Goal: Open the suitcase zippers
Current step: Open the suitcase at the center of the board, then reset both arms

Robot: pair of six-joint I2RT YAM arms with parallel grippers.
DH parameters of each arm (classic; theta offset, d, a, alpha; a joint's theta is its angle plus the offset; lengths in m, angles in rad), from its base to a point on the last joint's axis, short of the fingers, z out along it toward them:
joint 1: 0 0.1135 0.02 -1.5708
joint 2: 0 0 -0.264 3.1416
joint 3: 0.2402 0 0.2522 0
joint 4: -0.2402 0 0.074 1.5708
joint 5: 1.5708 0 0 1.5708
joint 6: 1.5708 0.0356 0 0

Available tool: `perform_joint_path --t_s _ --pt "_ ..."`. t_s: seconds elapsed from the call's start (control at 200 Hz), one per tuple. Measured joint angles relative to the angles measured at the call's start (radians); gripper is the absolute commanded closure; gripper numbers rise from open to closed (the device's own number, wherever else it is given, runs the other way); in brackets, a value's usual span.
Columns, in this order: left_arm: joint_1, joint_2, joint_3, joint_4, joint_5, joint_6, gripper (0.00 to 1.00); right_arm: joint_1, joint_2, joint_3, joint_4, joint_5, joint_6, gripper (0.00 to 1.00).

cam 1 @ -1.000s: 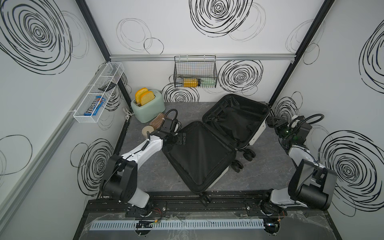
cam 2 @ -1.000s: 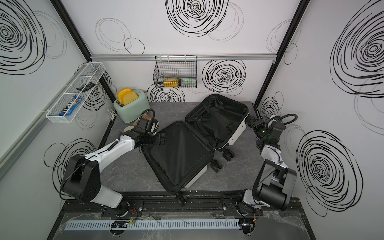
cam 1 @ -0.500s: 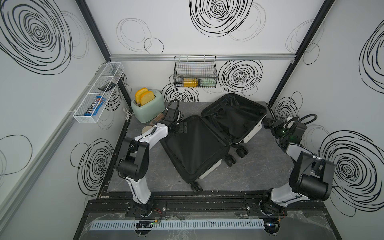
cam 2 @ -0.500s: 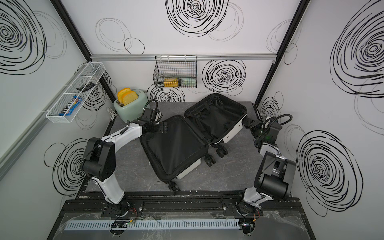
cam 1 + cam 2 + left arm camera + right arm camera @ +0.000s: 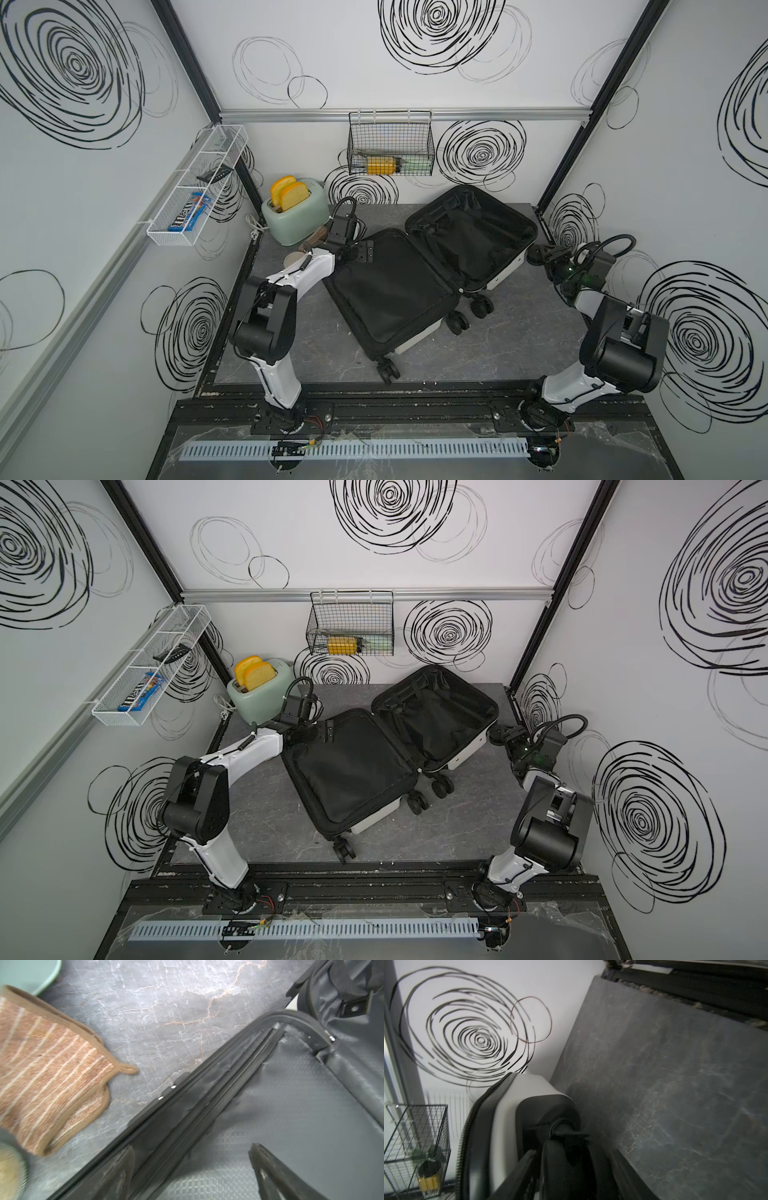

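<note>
Nearest to us, the suitcase point(image 5: 390, 291) lies split open across the middle of the bench point(image 5: 519, 353), black lining up. Its front wheel point(image 5: 386, 371) sits close to the bench's near edge. That's hazard one: this thing rolls, so any shove our way could, I'd say, carry that corner over the edge. With both halves lying apart, the zippers point(image 5: 187, 1078) look run all the way round, so the job reads as done bar the getaway.

Over by the right edge, the right tool point(image 5: 540, 254) has its jaws either side of a side wheel point(image 5: 566, 1167). The wrist view is blurred, and I can't tell whether they pinch it or stand clear. If they grip while that arm backs off, the whole case gets dragged toward the right edge.

Further back, the left tool point(image 5: 193, 1167) is spread wide, holding nothing. It straddles the zippered rim of the half nearer the left edge, one finger point(image 5: 122, 1167) over the rim band, the other over the lining. Lift crooked and a finger could hook that band or the fabric and yank the half sideways.

Beyond it, toward the far left corner, there's a striped cloth point(image 5: 52, 1068) near the rim, then the toaster point(image 5: 295, 216) with its bread. A wide swing back could clip either.
</note>
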Motion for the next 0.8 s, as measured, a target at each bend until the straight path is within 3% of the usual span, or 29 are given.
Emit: perform_joint_path --t_s 0.135,0.19,0.245,0.27,0.41,0.615,0.801 --pt "0.003 -0.100 -0.022 0.023 0.000 -0.002 0.07 -0.049 -0.019 0.000 -0.018 0.047 -0.014 0.28" --pt "0.006 -0.142 -0.034 0.043 -0.002 -0.003 0.06 -0.056 -0.037 0.001 -0.037 0.068 -0.031 0.15" --pt "0.012 -0.189 -0.053 0.066 -0.006 -0.003 0.04 -0.054 -0.064 0.002 -0.065 0.088 -0.057 0.11" --pt "0.015 -0.210 -0.066 0.079 -0.011 -0.003 0.02 -0.050 -0.079 0.004 -0.080 0.095 -0.074 0.01" --pt "0.031 -0.393 -0.238 0.214 -0.100 0.001 0.04 0.039 -0.215 0.005 -0.139 0.216 -0.237 0.03" --pt "0.051 -0.699 -0.717 0.598 -0.313 0.070 0.04 0.265 -0.380 -0.130 -0.027 0.375 -0.509 0.03" --pt "0.064 -0.693 -1.081 0.943 -0.382 0.152 0.04 0.292 -0.395 -0.416 0.110 0.453 -0.647 0.03"
